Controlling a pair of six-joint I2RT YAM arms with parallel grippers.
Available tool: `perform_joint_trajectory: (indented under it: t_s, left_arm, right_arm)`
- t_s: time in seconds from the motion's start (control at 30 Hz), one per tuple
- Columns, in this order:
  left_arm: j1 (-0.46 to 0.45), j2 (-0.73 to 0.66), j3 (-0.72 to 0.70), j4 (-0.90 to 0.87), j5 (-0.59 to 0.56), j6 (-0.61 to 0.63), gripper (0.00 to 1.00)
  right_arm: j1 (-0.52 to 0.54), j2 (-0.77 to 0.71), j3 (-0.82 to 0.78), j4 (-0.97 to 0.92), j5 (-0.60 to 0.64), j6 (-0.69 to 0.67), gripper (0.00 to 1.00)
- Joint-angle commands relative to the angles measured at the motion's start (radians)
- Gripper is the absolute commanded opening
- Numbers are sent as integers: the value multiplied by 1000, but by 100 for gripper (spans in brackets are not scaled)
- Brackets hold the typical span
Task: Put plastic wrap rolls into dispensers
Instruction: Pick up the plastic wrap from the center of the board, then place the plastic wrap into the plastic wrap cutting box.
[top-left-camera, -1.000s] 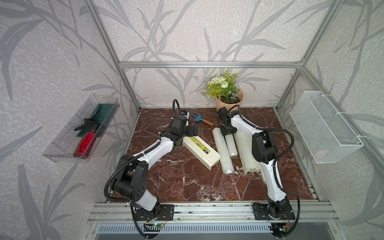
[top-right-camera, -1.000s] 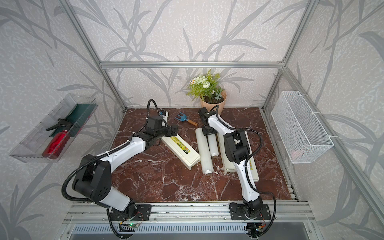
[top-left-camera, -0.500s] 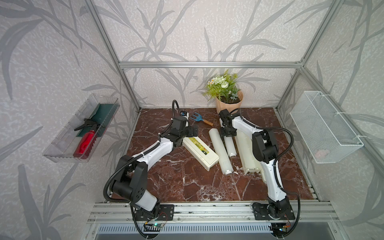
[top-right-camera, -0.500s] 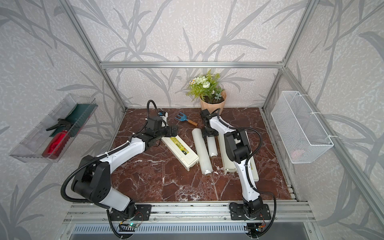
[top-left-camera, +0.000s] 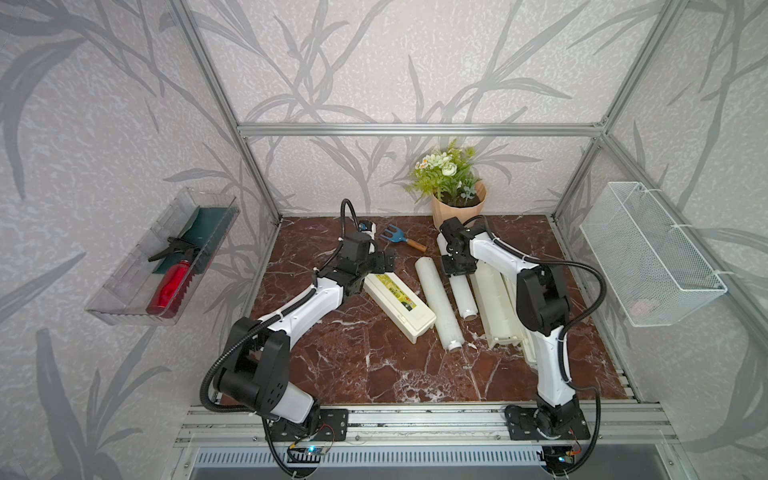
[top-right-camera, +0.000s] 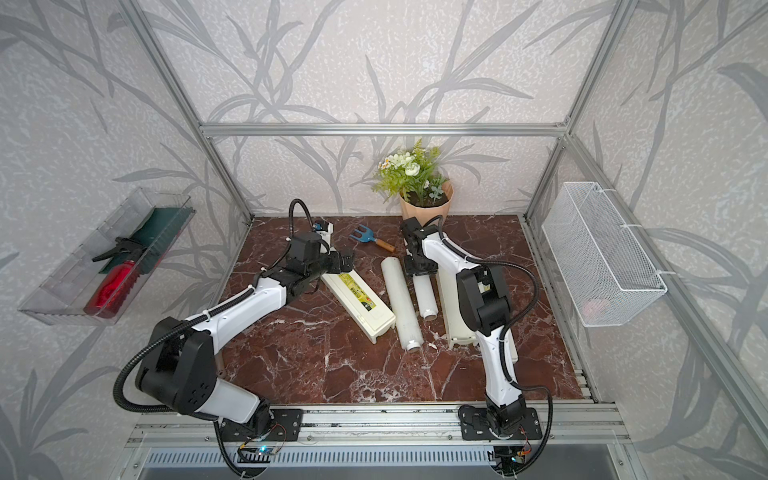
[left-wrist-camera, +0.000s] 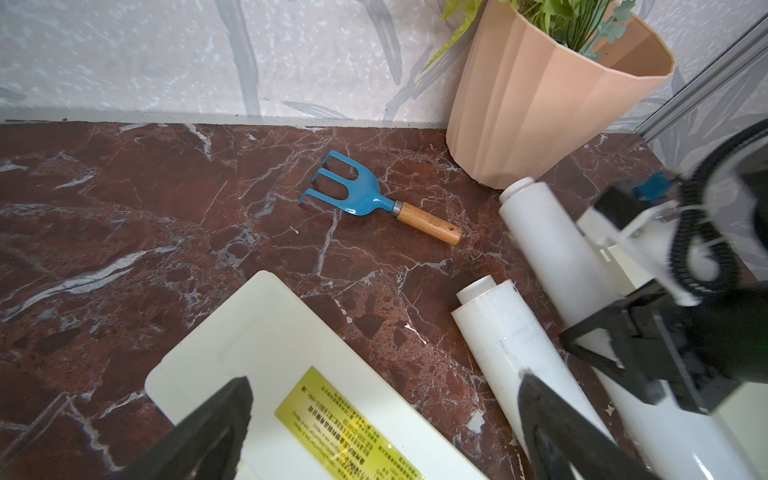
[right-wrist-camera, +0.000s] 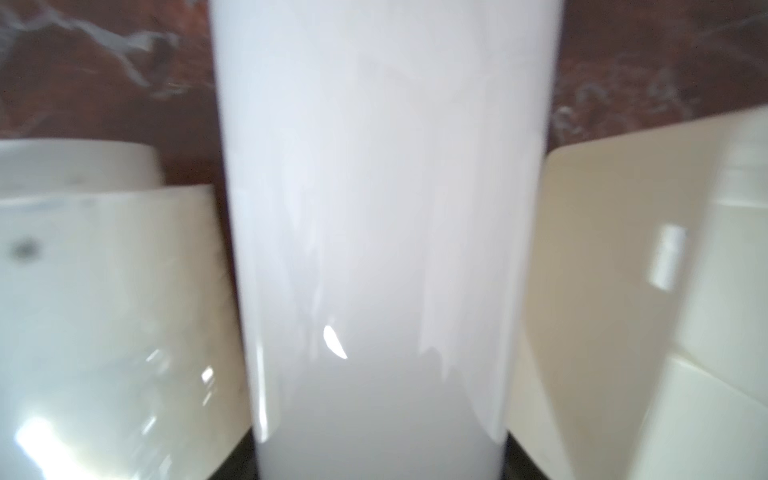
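Right gripper (top-left-camera: 456, 271) straddles the right-hand roll (top-left-camera: 464, 293) beside the open dispenser (top-left-camera: 496, 311); whether it clamps is unclear. Left gripper (left-wrist-camera: 384, 382) hangs spread above the closed dispenser (top-left-camera: 400, 304). The other roll (top-left-camera: 436, 305) lies between the dispensers; neither roll is loaded yet.

This is a robot test cell dressed to look homely, not a real room. An aluminium frame (top-left-camera: 415, 129) holds wall panels (top-left-camera: 374, 62) papered with grey leaves. The left arm (top-left-camera: 307, 309) and right arm (top-left-camera: 498, 255) are bolted to a metal rail (top-left-camera: 415, 417) at the near edge of a red marble-look surface (top-left-camera: 365, 374). Household props fill it: a potted plant (top-left-camera: 446, 174) by the far wall, a clear tray (top-left-camera: 124, 311) on the left, a wire basket (top-left-camera: 665, 266) on the right, and plastic wrap rolls (top-left-camera: 436, 303) in the middle.
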Motion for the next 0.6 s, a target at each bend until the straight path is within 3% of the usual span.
perform_joint_trajectory:
  t_s: [0.0,0.33,0.57]
  left_arm:
    - [4,1,6,14,6,-19,99]
    - [1,44,18,48,88,-72,99]
    - [-11,52,26,55,95,-75,99]
  right_arm:
    - [-14,-192,-11,-34,-17,-10,25]
    - [-120,-452,-346,26,-8,-26,25]
    - [-170,-452,-446,105,-7,-47,25]
